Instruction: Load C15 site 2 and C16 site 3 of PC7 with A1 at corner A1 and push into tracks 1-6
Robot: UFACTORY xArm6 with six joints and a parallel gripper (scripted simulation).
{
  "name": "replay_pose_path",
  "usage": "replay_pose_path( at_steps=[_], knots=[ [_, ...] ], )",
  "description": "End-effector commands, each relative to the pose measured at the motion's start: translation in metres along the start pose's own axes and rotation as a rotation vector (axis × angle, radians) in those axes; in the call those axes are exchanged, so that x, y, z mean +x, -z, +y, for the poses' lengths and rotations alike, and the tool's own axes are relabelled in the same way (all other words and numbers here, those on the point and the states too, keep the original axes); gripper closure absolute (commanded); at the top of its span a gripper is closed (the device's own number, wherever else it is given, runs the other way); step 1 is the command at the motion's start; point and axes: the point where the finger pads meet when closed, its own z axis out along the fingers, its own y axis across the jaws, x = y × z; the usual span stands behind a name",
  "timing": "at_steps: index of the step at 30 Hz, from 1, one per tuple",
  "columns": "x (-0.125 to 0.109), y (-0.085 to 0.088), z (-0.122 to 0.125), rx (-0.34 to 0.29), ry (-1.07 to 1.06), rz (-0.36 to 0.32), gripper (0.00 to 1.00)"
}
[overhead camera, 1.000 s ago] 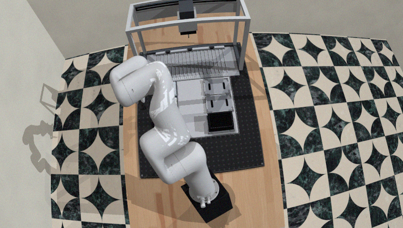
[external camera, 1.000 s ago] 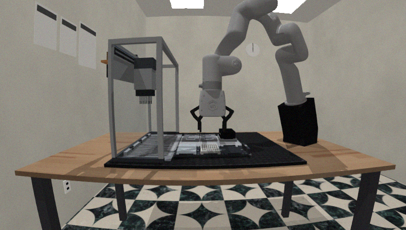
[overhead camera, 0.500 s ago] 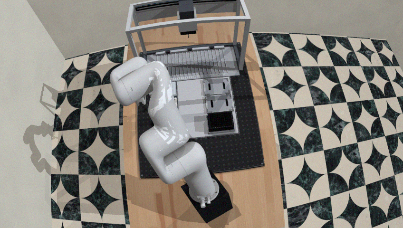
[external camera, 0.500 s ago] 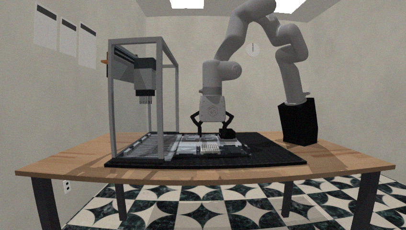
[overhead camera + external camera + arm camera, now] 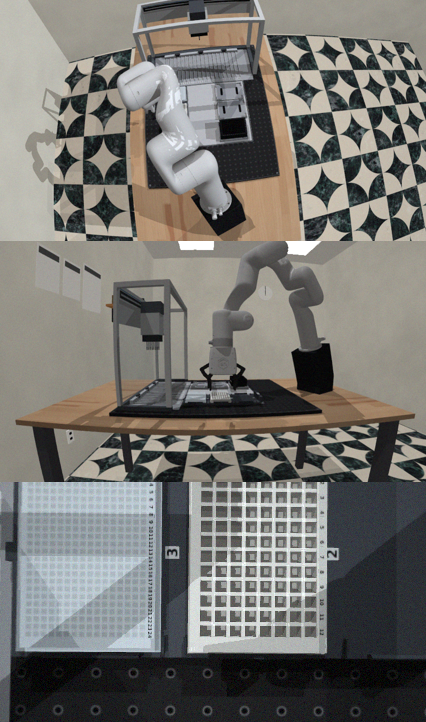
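Note:
In the wrist view the 96-well plate C15 [image 5: 256, 567] lies flat on the dark carrier PC7 [image 5: 372, 582] beside the label 2. The 384-well plate C16 [image 5: 89, 567] lies flat beside the label 3. The carrier surface right of C15 is bare. My gripper [image 5: 222, 387] is open and empty, pointing straight down just above the carrier and its plates [image 5: 220, 396]. The fingers do not show in the wrist view. The black deep-well block C51 [image 5: 233, 128] sits in nest S1 and also shows in the side view [image 5: 238, 380]. The arm hides most of the carrier from above.
Nests S2 [image 5: 231, 109] and S3 [image 5: 228, 91] hold no plate. The loading rails [image 5: 206, 67] lie under the grey instrument frame [image 5: 198, 22] with its pipetting head [image 5: 151, 327]. The pale apron [image 5: 200, 110] lies between the carrier and the nests. The black breadboard [image 5: 215, 692] runs along the carrier's edge.

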Motion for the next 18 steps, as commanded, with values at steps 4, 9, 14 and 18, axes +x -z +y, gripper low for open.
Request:
replay_pose_path(
  at_steps=[4, 9, 14, 18],
  knots=[
    [-0.001, -0.013, -0.001, 0.003, 0.000, -0.002, 0.00],
    [-0.001, -0.018, -0.001, 0.003, 0.000, -0.002, 0.00],
    [-0.001, -0.027, -0.001, 0.003, 0.000, -0.001, 0.00],
    [-0.001, -0.033, -0.001, 0.003, 0.000, -0.001, 0.00]
  ],
)
